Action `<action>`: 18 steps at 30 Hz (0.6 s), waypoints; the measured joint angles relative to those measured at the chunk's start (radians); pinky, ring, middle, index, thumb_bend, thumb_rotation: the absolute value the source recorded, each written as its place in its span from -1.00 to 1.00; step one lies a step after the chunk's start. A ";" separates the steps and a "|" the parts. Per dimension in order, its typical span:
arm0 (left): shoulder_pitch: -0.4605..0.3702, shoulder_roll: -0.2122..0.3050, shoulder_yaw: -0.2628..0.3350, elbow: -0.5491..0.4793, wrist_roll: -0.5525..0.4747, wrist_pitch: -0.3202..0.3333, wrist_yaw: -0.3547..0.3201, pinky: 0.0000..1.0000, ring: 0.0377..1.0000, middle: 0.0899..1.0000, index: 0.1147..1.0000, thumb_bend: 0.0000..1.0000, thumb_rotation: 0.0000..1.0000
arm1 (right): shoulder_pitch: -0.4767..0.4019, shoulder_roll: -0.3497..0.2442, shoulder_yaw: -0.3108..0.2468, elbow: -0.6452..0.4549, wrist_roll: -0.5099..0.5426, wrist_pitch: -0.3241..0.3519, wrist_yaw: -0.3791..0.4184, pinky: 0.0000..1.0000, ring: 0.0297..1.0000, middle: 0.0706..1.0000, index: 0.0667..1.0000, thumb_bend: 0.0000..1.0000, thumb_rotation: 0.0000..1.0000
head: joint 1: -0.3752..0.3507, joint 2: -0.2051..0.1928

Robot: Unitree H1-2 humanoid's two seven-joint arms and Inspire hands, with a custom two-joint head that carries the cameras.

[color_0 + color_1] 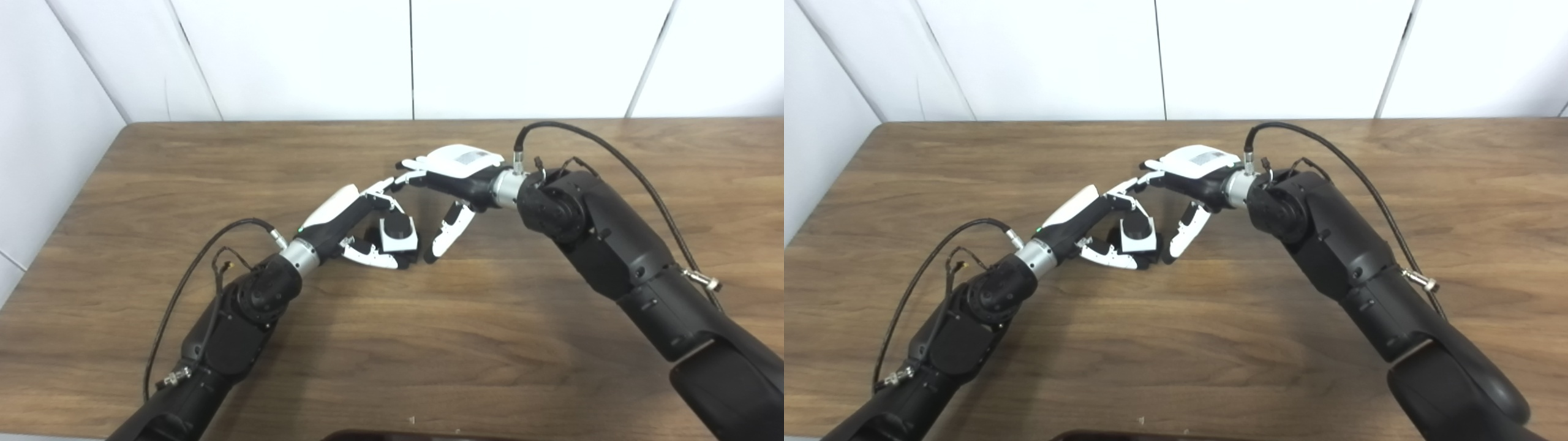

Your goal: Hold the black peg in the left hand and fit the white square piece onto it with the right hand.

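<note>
My left hand [358, 223] is at the middle of the table, its fingers curled around the black peg [397, 232]. Only the peg's round dark end shows, in the hole of the white square piece [410, 243]. The piece sits on the peg between the left hand's fingers and thumb. My right hand [453, 174] is just to the right and behind, palm down, with its fingers spread. Its thumb [446, 236] points down beside the piece with a small gap between them, and its fingertips [404, 179] reach over the left hand's fingers. The right hand holds nothing.
The brown wooden table [184, 159] meets white wall panels at the back and on the left. Black cables loop off both wrists [1335, 153]. A dark object [392, 436] pokes in at the bottom edge.
</note>
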 measured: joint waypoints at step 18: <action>-0.002 0.000 -0.002 0.002 0.000 -0.001 0.000 0.95 1.00 0.98 -0.15 0.04 -0.85 | 0.033 -0.037 -0.125 -0.076 0.056 0.048 -0.021 0.95 0.94 0.88 0.86 0.71 -0.34 | -0.011 -0.009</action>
